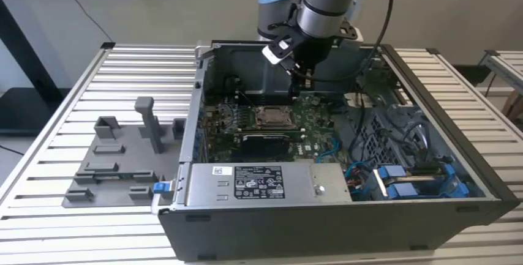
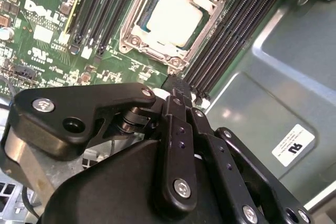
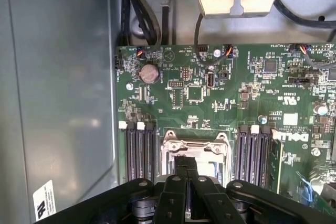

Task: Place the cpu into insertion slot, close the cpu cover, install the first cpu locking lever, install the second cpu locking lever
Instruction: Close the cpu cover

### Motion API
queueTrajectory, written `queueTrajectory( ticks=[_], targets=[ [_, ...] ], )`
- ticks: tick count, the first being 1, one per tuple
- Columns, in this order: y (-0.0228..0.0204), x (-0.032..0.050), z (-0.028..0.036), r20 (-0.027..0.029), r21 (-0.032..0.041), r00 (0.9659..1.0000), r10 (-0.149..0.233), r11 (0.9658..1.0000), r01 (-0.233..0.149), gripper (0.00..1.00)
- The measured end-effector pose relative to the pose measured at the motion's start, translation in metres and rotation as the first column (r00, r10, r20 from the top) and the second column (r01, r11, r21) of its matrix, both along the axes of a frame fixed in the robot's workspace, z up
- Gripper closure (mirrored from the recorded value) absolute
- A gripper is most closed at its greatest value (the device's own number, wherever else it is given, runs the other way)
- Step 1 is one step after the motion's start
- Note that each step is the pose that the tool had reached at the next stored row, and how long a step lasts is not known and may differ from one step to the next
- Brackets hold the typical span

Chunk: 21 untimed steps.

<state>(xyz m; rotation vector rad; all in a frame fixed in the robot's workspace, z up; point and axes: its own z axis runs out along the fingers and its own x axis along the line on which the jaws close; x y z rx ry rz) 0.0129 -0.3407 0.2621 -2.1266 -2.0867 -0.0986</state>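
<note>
The cpu point(image 2: 173, 17) shows its silver-tan top inside the insertion slot point(image 1: 270, 117) on the green board. The cpu cover point(image 2: 137, 34), a silver frame, lies down around it, and the chip shows through its window. My gripper point(image 2: 176, 83) hangs above the board just beside the socket's edge, with its black fingertips pressed together and nothing between them. In the first wrist view the gripper point(image 3: 185, 163) hides the middle of the cpu cover point(image 3: 173, 145). In the exterior view the gripper point(image 1: 301, 84) sits behind the socket. I cannot make out how the locking levers stand.
The open computer case point(image 1: 343, 228) lies on a slatted table. Black memory slots point(image 3: 140, 150) flank the socket on both sides. Cables and blue connectors point(image 1: 405, 182) fill the exterior view's right of the case. A grey fixture plate point(image 1: 114, 173) with blocks lies at the exterior view's left.
</note>
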Motion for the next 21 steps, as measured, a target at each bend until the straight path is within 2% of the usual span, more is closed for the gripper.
queueTrajectory(
  ticks=[11, 15, 21],
  targets=[
    [0.0000, -0.0096, 0.0144, 0.0000, 0.0000, 1.0000, 0.000, 1.0000, 0.000, 0.89],
    [0.0000, -0.0163, 0.0152, 0.0001, 0.0001, 1.0000, 0.000, 1.0000, 0.000, 0.89],
    [0.0000, -0.0175, 0.0153, -0.0001, 0.0021, 1.0000, 0.000, 1.0000, 0.000, 0.89]
  ],
)
